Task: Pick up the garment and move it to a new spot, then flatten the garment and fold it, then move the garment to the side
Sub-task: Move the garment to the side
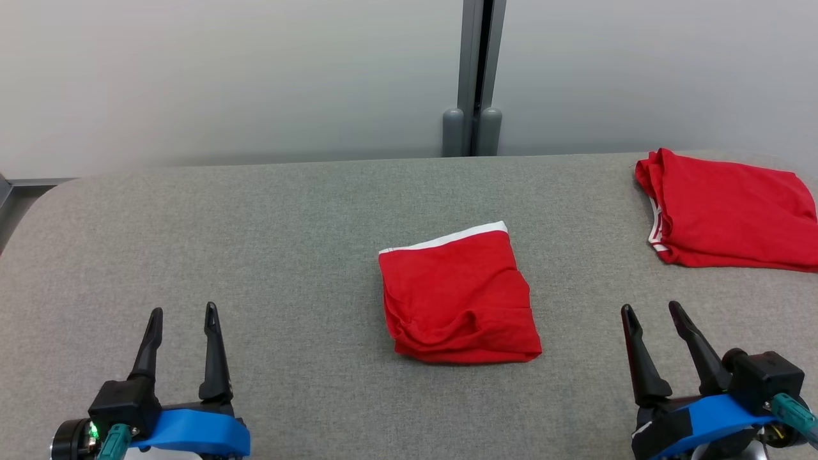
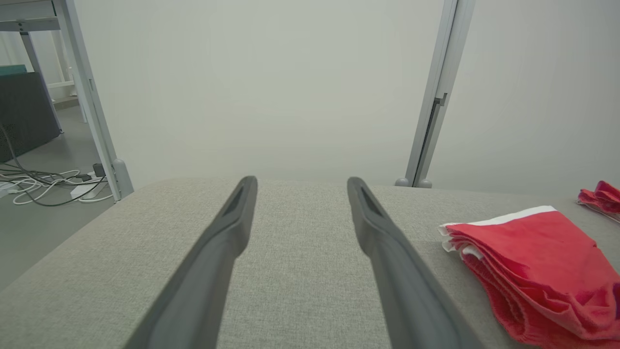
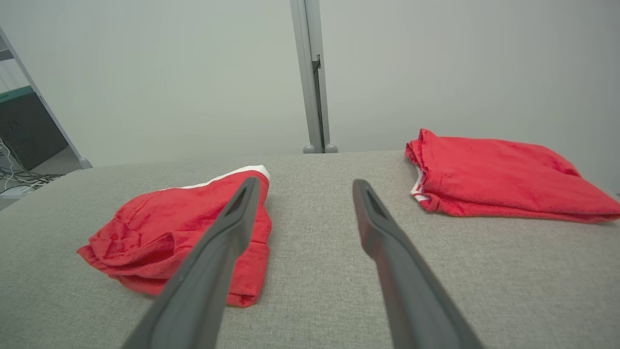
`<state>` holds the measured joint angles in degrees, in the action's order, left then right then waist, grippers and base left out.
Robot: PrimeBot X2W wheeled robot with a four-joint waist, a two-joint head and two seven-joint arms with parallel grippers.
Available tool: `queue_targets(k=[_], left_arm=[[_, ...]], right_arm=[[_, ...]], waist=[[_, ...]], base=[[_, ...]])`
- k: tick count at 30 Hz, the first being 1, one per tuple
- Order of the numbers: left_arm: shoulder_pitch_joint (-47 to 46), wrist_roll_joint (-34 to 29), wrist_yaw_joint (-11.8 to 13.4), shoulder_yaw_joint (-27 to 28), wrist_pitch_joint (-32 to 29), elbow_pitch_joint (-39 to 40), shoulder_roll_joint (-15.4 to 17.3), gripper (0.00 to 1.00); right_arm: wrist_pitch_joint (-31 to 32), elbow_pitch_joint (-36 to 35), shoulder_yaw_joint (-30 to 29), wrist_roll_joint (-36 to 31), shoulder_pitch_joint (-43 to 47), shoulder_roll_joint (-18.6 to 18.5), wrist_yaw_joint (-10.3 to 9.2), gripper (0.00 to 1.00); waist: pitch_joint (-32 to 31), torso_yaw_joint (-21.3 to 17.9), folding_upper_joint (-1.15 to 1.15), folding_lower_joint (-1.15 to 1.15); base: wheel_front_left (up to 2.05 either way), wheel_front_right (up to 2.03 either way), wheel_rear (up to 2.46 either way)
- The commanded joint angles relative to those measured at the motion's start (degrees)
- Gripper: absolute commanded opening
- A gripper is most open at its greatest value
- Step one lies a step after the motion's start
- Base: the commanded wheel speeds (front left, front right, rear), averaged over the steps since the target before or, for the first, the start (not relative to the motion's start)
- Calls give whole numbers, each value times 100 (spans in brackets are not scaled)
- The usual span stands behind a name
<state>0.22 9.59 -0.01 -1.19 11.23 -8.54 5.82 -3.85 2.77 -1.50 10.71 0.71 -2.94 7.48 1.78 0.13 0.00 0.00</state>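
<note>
Centrally in the head frame lies the red garment point(image 1: 457, 297), folded into a compact packet, its white band point(image 1: 444, 237) along the top edge and a rumpled bulge at its lower left corner. It rests on the grey padded table point(image 1: 255, 243), well apart from both claws. The left gripper point(image 1: 183, 310) sits at the lower left and the right gripper point(image 1: 652, 307) at the lower right, each released, fingers spread with nothing between them. A second red garment point(image 1: 728, 214), also folded, lies at the upper right, running off the frame edge.

The fold looks done, so the shift to the side seems to be what is left. The risk is in the pinch. Catching only the top layer would peel the packet open as it lifts, and the loose bulge would be the first part to spill. Dragging instead of lifting could bunch it on the cloth surface. Setting it down too far toward the upper right could overlap the other pile.
</note>
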Motion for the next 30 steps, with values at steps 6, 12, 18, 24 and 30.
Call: queue_targets(k=[6, 12, 18, 24, 30], left_arm=[[57, 48, 52, -35, 3, 13, 64, 100], [-32, 74, 67, -60, 15, 43, 69, 100], [-204, 92, 55, -116, 32, 27, 68, 100], [-344, 120, 63, -201, 80, -27, 25, 100], [-511, 145, 49, -273, 149, -128, -16, 100]], right_arm=[[-1, 101, -30, -2, -149, 7, 3, 100], [-15, 302, 121, -76, -668, 7, 3, 100], [185, 614, 453, -201, -1570, 5, 3, 100], [409, 1176, 473, -358, -2262, 4, 2, 100], [464, 1962, 293, -530, -2466, -19, 2, 100]], waist=[[-19, 3, 0, 0], [55, 56, 0, 0], [217, 215, 0, 0], [425, 473, 0, 0], [675, 794, 0, 0]], base=[[0, 0, 0], [0, 0, 0], [0, 0, 0], [0, 0, 0], [0, 0, 0]])
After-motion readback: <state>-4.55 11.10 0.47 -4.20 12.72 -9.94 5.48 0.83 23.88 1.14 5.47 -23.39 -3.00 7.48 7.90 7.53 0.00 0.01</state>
